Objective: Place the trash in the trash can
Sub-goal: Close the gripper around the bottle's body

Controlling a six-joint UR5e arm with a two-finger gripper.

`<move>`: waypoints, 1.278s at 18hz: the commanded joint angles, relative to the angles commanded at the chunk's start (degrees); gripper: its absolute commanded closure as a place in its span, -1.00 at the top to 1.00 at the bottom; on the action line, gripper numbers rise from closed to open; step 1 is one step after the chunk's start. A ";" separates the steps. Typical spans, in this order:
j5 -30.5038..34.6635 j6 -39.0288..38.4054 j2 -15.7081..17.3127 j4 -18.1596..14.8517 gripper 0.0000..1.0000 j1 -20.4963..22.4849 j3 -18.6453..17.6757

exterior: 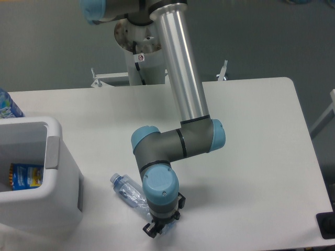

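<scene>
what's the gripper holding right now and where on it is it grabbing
The gripper is shut on the crushed clear bottle, gripping its bottom end, opposite the cap, which points toward the trash can.

Even, bright overhead light; soft shadows, slightly blurry picture.

The gripper (160, 228) was closed on the crushed bottle (128, 189) on the table (251, 157); the blue wrapper (25, 175) lay inside the trash can (52, 157)
</scene>
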 joint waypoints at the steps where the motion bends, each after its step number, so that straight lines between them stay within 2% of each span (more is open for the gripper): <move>1: 0.09 0.00 0.09 0.00 0.17 0.00 -0.17; 6: 0.09 0.09 0.52 -0.35 0.15 -0.09 -0.44; 13: 0.00 0.18 4.12 -0.18 0.13 0.00 -2.28; 17: 0.09 0.70 9.30 0.26 0.14 0.26 -1.41; 20: -0.09 4.65 14.22 0.53 0.14 0.70 -0.88; 21: -0.09 5.44 15.63 1.31 0.13 0.79 -0.88; 23: -0.09 6.15 17.74 5.34 0.13 0.97 -0.79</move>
